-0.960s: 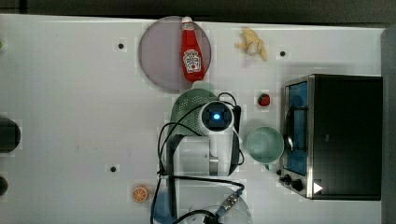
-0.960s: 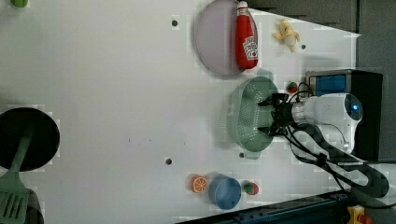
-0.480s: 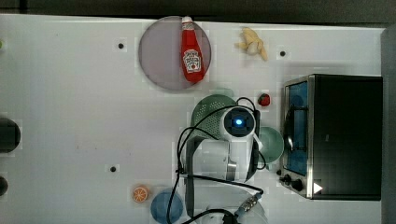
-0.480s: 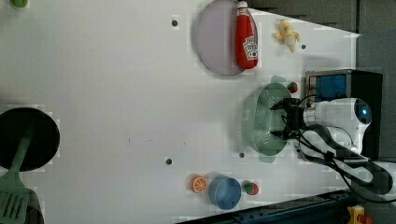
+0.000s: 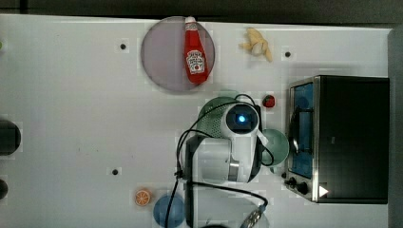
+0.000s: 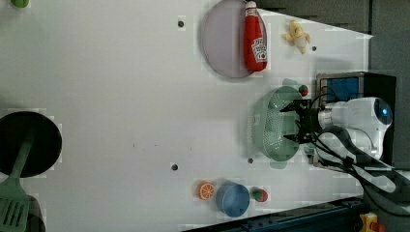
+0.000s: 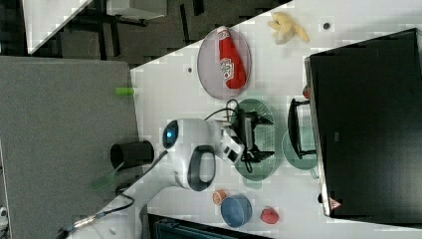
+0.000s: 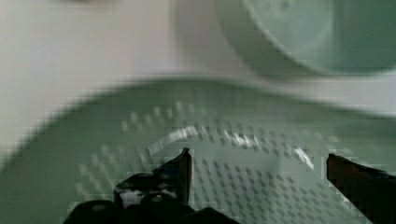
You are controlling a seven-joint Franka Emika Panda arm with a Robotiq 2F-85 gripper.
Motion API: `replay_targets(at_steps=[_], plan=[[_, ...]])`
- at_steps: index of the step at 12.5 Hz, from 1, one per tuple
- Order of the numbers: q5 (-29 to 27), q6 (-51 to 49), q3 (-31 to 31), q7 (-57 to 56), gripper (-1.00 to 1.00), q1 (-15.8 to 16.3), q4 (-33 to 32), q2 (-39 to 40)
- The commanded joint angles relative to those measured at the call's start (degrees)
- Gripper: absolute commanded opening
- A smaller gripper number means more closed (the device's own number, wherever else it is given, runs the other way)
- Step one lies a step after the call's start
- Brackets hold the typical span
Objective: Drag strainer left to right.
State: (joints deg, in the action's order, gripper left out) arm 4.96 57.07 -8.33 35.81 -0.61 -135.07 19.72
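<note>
Pincer [image 6: 294, 123] fingers spread wide apart, gripping nothing, sitting inside the bowl of the strainer [image 6: 273, 123]; wrist view shows both black fingers [image 8: 180, 170] low over the perforated floor, contact unclear from here. Strainer rests on the white bench [image 5: 71, 118], just the left view's left of the toaster oven [image 5: 342, 137], with nothing in it but the pincer. Green cup [image 5: 276, 146] sits between strainer and oven in the top view, very close to the strainer rim, looks empty. Small red fruit [image 5: 269, 100] by the oven's corner. Grey plate [image 5: 166, 54] further out holds a red ketchup bottle [image 5: 195, 50] lying on its side; white label on it, text not readable. Banana [image 5: 256, 43] near the bench's far edge. Blue bowl [image 6: 232, 198] near the opposite edge, apparently empty, with an orange slice [image 6: 206, 190] just beside it.
</note>
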Motion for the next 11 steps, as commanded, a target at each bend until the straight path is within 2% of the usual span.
replay_targets(at_steps=[1, 5, 8, 11], plan=[[-0.1, -9.1, 2.6, -12.7, 1.0, 1.1, 2.6, -12.6], [-0.5, -28.2, 2.9, -30.4, 1.0, 1.1, 11.8, -24.0], [-2.0, -43.6, 2.9, -37.3, 1.0, 1.1, 20.2, -29.7], [-1.6, -56.0, 3.5, -40.6, 1.0, 1.3, 27.9, -32.0]])
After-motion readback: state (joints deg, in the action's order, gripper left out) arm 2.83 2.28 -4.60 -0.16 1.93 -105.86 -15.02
